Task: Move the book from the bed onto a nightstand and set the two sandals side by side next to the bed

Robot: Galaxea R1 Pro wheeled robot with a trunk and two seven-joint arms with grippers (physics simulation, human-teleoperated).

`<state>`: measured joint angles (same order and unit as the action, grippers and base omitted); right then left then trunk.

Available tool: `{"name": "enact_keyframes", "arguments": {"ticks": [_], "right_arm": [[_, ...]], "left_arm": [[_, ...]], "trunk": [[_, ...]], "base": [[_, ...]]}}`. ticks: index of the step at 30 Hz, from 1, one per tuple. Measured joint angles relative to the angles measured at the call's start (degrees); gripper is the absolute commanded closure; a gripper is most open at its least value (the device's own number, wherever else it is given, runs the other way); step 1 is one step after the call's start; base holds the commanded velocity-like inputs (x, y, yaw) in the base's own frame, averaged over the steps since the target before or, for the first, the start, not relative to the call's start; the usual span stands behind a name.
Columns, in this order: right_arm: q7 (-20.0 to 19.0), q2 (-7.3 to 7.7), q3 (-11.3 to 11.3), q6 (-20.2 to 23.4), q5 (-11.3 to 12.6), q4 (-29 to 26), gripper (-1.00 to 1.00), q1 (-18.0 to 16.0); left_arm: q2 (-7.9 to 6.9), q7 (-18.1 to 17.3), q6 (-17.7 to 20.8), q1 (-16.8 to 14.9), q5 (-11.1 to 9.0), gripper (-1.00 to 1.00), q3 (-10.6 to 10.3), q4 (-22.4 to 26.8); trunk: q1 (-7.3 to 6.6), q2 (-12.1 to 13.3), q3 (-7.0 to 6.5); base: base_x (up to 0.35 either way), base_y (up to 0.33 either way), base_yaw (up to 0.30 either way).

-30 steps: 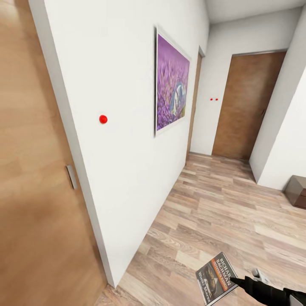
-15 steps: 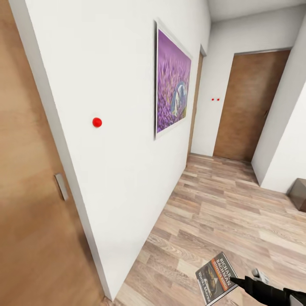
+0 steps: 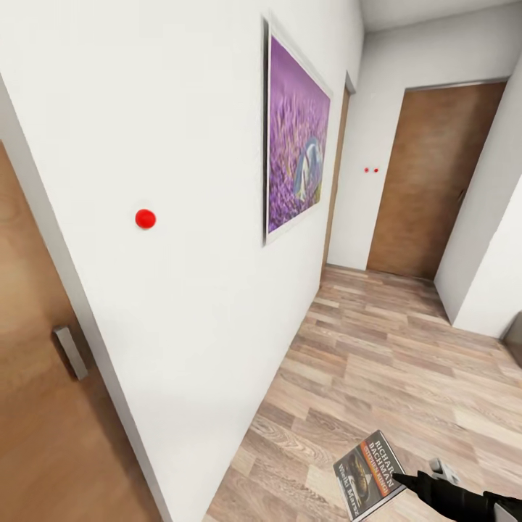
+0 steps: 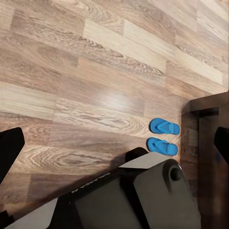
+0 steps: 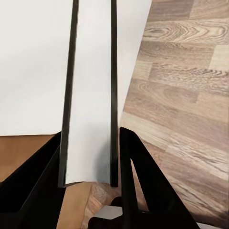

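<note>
Nearest, the right gripper (image 3: 397,477) is clamped on the book (image 3: 368,474), held above the plank floor (image 3: 377,362). Below the left gripper (image 4: 114,143), its fingers spread apart, two blue sandals (image 4: 163,136) lie side by side. Beyond, a purple picture (image 3: 296,156) hangs before a brown door (image 3: 428,181).

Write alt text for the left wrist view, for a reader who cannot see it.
Two bright-blue sandals lie side by side on a wood-plank floor, beside a dark wooden furniture edge. Part of the robot's dark body covers the foreground, and the left pincer's fingertips stand wide apart at the picture's edges.
</note>
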<state>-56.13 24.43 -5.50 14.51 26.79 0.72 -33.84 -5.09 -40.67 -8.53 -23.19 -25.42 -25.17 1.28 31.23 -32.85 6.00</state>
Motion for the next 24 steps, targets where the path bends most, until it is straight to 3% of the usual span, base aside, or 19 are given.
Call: {"name": "enact_keyframes", "arguments": {"ticks": [9,17,24], "right_arm": [[0.0,-0.01,0.1,0.0,0.0,0.0,1.0,0.0],[0.0,-0.01,0.0,0.0,0.0,0.0,1.0,0.0],[-0.1,-0.01,0.1,0.0,0.0,0.0,1.0,0.0]], "left_arm": [[0.0,0.0,0.0,0.0,0.0,-1.0,0.0,0.0],[0.0,0.0,-0.1,0.0,0.0,-1.0,0.0,0.0],[0.0,0.0,0.0,0.0,0.0,-1.0,0.0,0.0]], "trunk": [[0.02,0.0,0.0],[-0.01,0.0,0.0],[0.02,0.0,0.0]], "base": [[0.042,0.004,0.0],[0.243,0.054,0.0],[0.067,0.004,-0.001]]}}
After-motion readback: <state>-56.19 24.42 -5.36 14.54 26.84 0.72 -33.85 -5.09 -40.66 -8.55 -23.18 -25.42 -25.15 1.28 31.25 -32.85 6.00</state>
